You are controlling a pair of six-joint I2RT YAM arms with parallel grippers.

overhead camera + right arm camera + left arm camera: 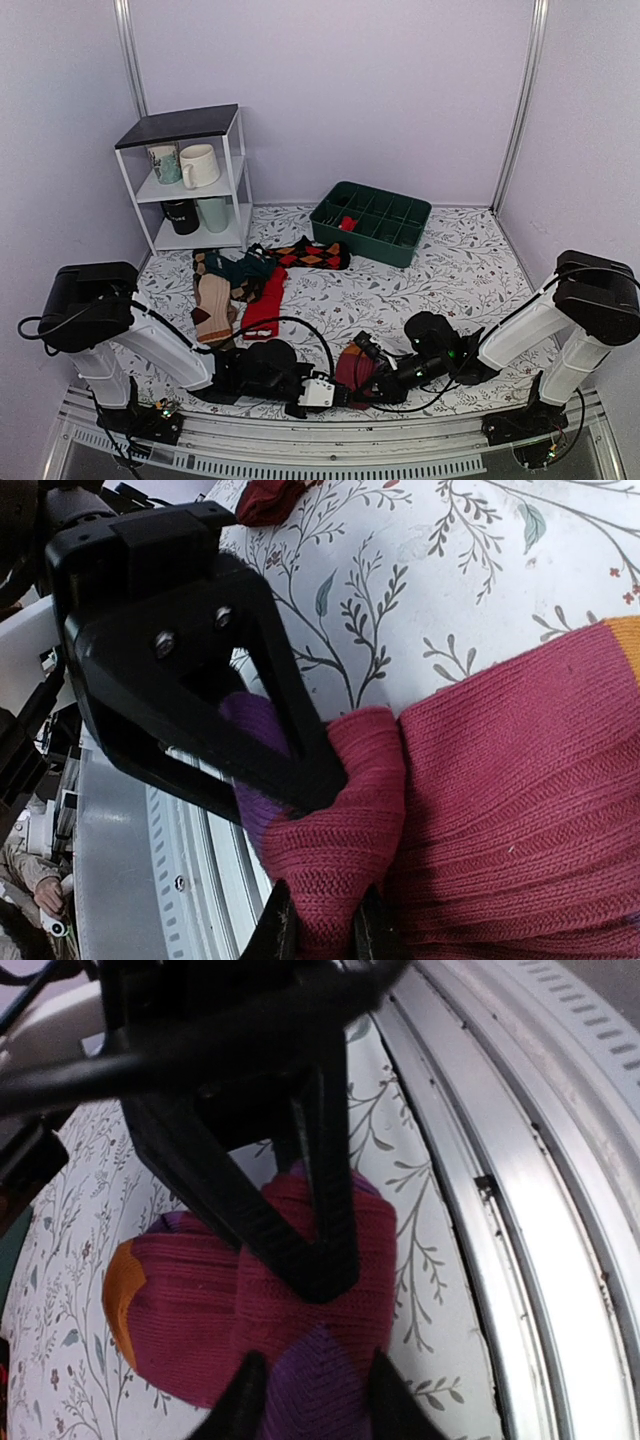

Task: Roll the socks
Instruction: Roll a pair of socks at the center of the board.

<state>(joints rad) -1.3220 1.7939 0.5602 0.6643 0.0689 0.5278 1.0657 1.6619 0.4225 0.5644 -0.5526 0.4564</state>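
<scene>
1. Presently, the maroon sock (350,366) lies bunched at the near edge of the surface (400,290).
2. To anchor the roll, the left end effector (315,1395) clenches its purple band.
3. The right end effector (322,925) pinches the maroon fold, probably to tuck it.

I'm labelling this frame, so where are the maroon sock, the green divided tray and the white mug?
maroon sock (520,780), right wrist view, ribbed maroon body.
green divided tray (360,240), top external view, near outer wall.
white mug (198,165), top external view, its side.
</scene>
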